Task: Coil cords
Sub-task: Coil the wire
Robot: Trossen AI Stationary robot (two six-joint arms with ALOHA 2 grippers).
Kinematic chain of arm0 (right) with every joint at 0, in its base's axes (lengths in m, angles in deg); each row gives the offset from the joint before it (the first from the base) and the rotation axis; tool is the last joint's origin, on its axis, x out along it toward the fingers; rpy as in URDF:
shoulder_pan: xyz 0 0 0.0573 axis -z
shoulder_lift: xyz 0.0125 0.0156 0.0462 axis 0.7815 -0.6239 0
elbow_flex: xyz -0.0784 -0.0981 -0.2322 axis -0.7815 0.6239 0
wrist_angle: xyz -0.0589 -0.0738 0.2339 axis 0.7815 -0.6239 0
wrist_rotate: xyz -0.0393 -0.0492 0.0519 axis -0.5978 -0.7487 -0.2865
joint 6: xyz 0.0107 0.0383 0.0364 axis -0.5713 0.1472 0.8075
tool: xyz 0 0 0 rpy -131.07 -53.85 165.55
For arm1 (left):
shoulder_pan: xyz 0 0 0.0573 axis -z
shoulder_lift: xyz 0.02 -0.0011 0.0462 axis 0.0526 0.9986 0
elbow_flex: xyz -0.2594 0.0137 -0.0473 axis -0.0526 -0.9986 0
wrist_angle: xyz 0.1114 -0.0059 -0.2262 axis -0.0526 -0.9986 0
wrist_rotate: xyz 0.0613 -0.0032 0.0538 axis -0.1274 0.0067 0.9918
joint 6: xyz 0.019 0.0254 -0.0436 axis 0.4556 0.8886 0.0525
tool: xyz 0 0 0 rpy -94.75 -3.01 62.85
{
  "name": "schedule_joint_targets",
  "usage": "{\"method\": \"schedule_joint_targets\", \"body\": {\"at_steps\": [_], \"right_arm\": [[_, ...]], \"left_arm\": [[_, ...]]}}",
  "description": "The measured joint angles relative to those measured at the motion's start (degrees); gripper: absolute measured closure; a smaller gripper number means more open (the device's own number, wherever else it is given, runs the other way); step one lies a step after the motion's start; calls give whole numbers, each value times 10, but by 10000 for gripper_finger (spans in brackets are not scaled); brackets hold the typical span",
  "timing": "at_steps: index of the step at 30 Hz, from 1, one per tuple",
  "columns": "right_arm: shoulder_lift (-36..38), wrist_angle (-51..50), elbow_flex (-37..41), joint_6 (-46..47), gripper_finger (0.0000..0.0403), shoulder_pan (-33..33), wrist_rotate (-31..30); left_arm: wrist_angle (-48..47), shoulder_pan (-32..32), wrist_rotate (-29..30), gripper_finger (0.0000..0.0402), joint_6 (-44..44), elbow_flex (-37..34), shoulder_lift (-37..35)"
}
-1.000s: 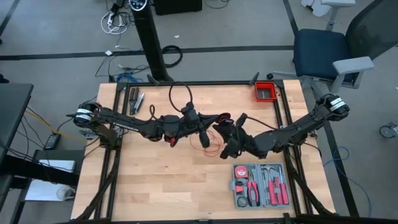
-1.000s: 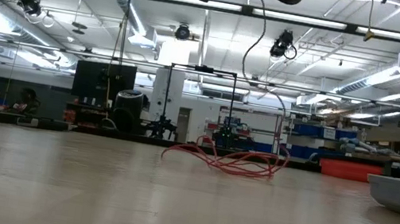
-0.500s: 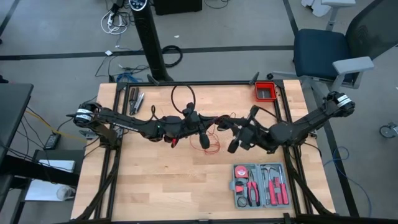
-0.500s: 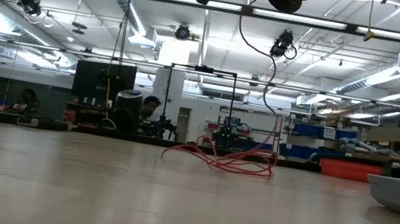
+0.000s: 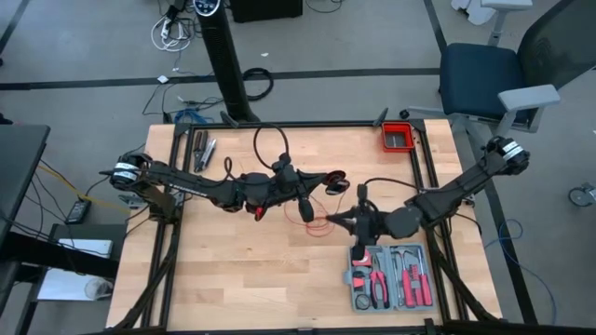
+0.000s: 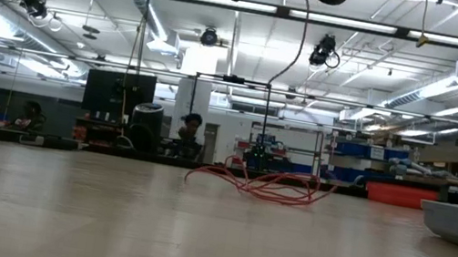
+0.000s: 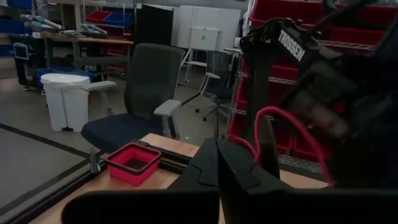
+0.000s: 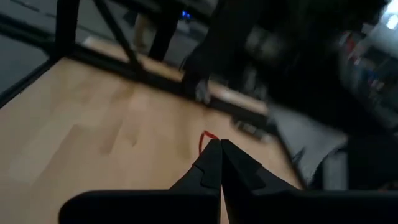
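Red cord (image 5: pixel 318 221) partly under both arms

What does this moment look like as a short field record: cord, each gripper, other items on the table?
cord: thin red cord, loose tangle mid-table
left gripper: above the table centre, fingers shut, red cord beside them
right gripper: at the tangle's edge, fingers shut
tool case: grey tool case, open, near the right arm
bin: red bin, far right corner

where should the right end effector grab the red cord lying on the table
Probably the loose loops of the red cord lying flat on the table, coming straight down from above: they lie close to the left end effector and close to the right end effector, whose fingers are shut.
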Motion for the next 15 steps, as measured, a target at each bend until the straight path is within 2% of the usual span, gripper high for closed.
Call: {"method": "schedule_joint_targets", "body": {"at_steps": [7, 15], "right_arm": [[-14, -106, 0, 142, 398, -2, 13], [-12, -163, 0, 174, 402, -41, -101]], "left_arm": [[5, 0, -2, 402, 2, 0, 0], [5, 0, 1, 402, 2, 0, 0]]}}
